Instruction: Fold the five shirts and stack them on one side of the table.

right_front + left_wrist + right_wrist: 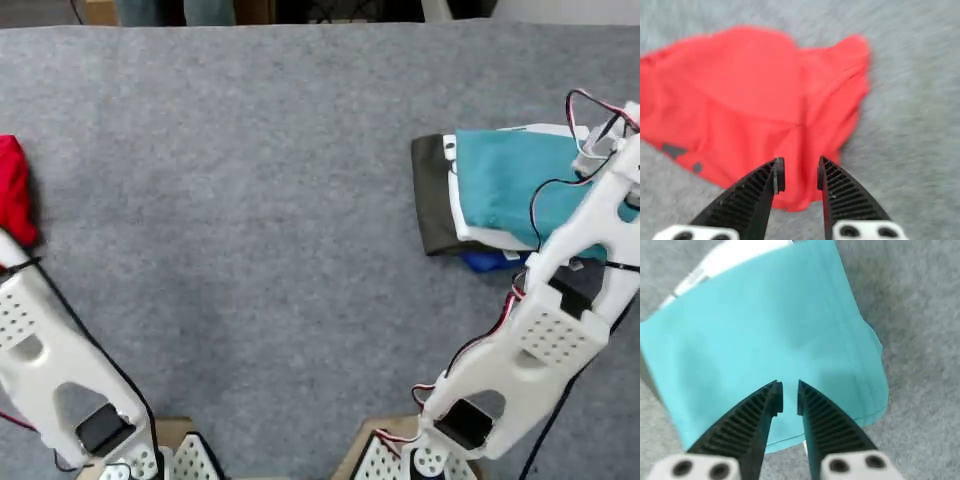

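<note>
Teal shirt (505, 180) atop stack (432, 205), rumpled red shirt (14, 190) well apart

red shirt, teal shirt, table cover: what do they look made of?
Red shirt: soft matte fabric, probably cotton-type knit; it lies in limp wrinkles.
Teal shirt: thin matte cloth, folded flat, stitched seam lines.
Table cover: grey felt or low-pile carpet; fuzzy flecked texture.

Bright, even light throughout, casting only soft, faint shadows.
</note>
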Controlling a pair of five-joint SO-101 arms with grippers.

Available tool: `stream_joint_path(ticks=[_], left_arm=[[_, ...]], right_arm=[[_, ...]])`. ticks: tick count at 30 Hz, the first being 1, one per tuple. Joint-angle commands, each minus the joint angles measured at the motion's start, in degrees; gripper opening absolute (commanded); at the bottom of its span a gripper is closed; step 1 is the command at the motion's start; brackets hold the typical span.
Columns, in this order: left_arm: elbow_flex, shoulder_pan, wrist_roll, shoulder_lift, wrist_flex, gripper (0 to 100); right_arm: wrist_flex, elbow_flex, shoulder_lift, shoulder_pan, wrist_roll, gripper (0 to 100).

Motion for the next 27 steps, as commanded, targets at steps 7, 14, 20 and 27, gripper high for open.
stream_joint_path(ticks=[7,14,20,27], left_arm=[[1.8,-8.04,1.14,7.91,0.09,23],[-4.26,-5.23,0.0,17.05,-1.05,15],[-12.79,0.04,-0.88,19.87,0.35,2],[-12.53,6.11,-0.88,13.1,0.62,3]], right_arm=[[0.26,-5.49,7.34,-0.35,-0.09,2.2],[1.58,-17.45,5.93,-6.07,0.09,2.2],[1.67,-25.19,0.57,-10.29,0.09,2.2],[1.67,-25.63,-6.81,-16.7,0.09,2.2]])
